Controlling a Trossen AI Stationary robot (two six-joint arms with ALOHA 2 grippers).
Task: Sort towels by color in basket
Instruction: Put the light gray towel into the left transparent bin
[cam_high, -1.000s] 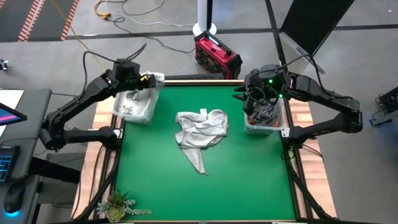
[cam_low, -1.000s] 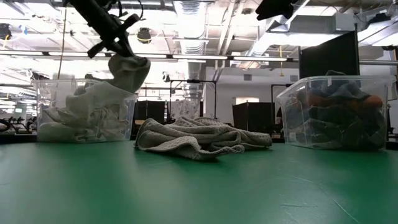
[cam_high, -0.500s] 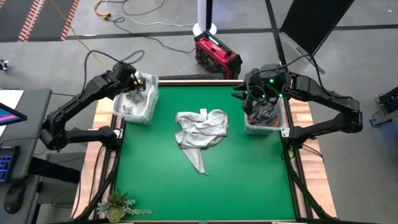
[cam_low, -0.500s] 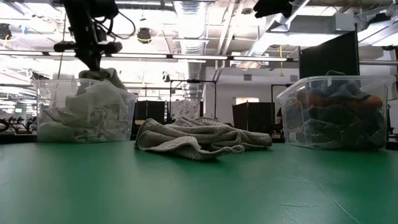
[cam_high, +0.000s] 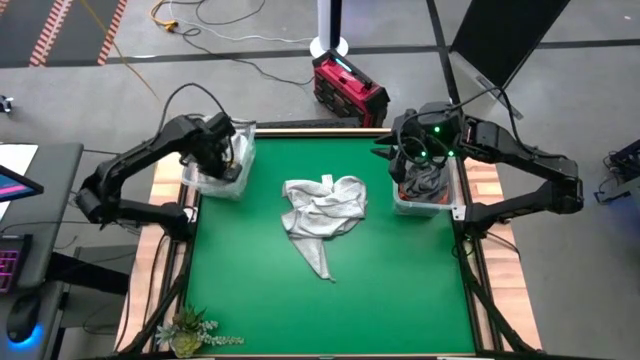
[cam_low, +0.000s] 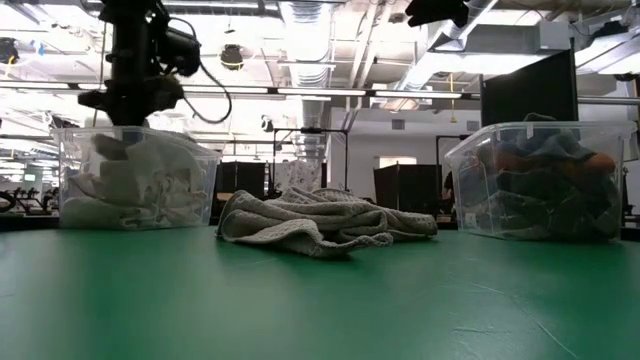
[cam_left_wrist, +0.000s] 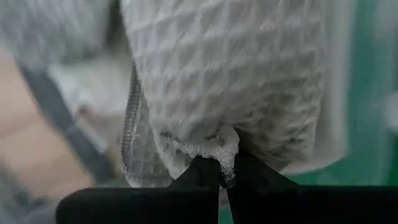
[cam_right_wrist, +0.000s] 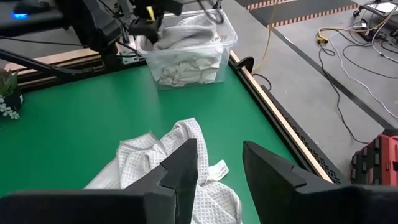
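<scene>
Pinching a white waffle towel (cam_left_wrist: 230, 81) with the left pincer (cam_left_wrist: 225, 177) clamped together, lowering into the clear left bin (cam_high: 218, 160); lying crumpled mid-worktop (cam_high: 400, 290), a light grey towel (cam_high: 322, 212); hovering above the right bin (cam_high: 425, 190) of dark towels (cam_low: 540, 185), right pincer (cam_right_wrist: 219, 163) standing apart, empty.

two bins (cam_high: 222, 160) (cam_high: 425, 190), one loose towel (cam_high: 322, 212)

1. Left arm (cam_high: 140, 165): black jointed links, black cable looping over its wrist.
2. Right arm (cam_high: 520, 160): same black build, green LED lit at wrist, cable bundle.
3. Gripper fingers (cam_right_wrist: 180, 171): matte black, flat, angular.
</scene>
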